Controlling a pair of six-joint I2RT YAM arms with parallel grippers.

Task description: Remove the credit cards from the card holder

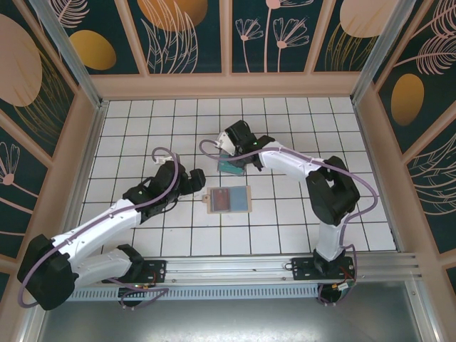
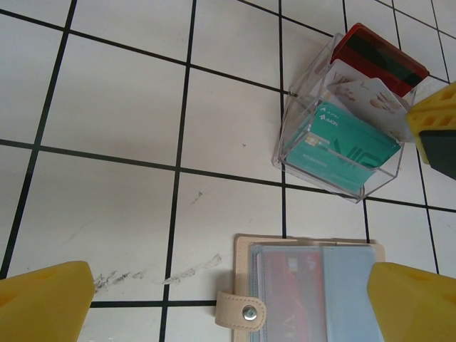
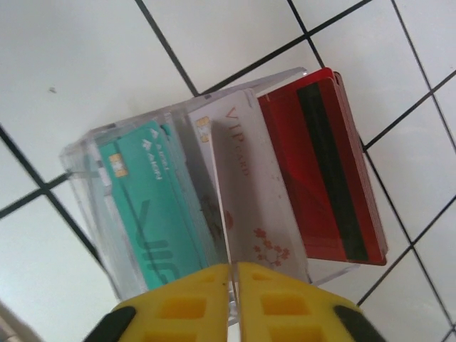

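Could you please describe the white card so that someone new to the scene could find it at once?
On the white tiled table, beyond the open card holder, stands a clear box of cards. The white card stands in it between a teal card and a red stack. It is pale, marked VIP, and pinched by the right gripper.
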